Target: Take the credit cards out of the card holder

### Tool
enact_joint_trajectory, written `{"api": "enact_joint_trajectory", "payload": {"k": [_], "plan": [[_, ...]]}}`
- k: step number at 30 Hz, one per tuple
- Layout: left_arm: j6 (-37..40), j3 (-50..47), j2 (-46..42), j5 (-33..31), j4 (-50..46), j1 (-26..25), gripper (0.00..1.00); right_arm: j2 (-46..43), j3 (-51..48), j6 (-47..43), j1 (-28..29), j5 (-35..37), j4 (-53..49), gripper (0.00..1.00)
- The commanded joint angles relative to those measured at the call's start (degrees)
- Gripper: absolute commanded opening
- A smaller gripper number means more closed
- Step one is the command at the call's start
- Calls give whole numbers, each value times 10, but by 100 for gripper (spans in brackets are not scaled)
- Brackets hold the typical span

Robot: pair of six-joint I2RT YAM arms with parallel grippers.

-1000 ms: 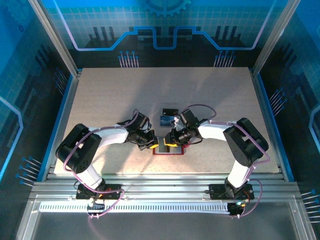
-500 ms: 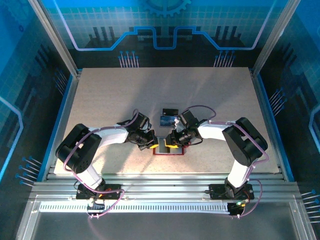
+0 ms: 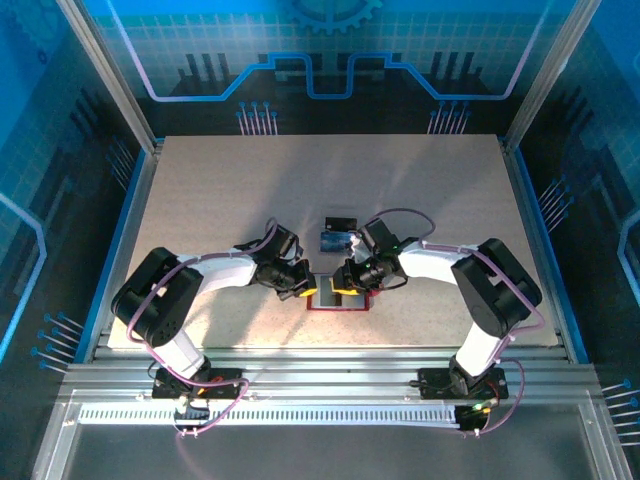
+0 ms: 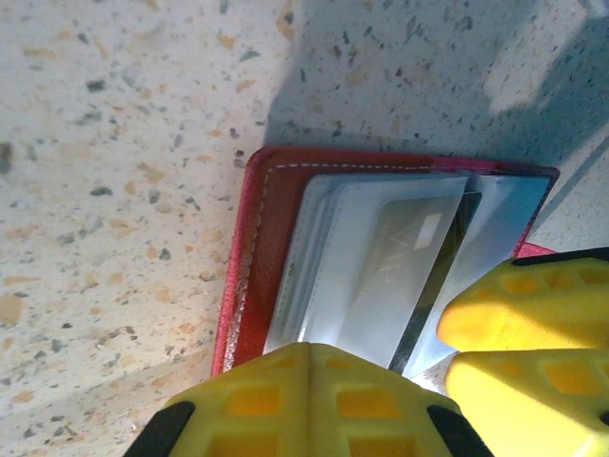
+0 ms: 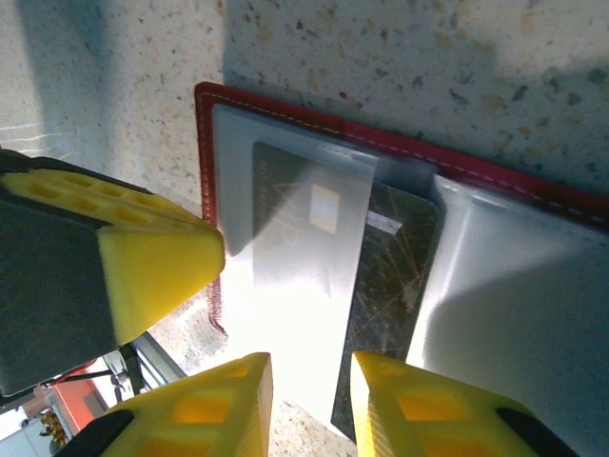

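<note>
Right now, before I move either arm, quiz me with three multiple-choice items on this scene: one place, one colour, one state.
1. Where is the blue card? A in the card holder; B on the table beyond it; C under an arm.
2. What colour is the pocketed card? A black; B orange; C pink.
3. The card holder is: A folded shut; B lifted; C lying open.
Answers: B, the top view shows it on bare tabletop; A, both wrist views show it dark; C, both leaves lie spread flat.
</note>
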Motion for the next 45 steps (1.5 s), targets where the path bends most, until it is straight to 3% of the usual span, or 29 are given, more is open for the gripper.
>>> {"api": "enact_joint_trajectory", "payload": {"k": [1, 45], "plan": [[11, 22, -3, 1, -12, -7, 4, -21, 8, -2, -5, 2, -16, 28], [22, 40, 46, -13, -41, -29, 3, 12, -55, 11, -39, -40, 61, 27]]}}
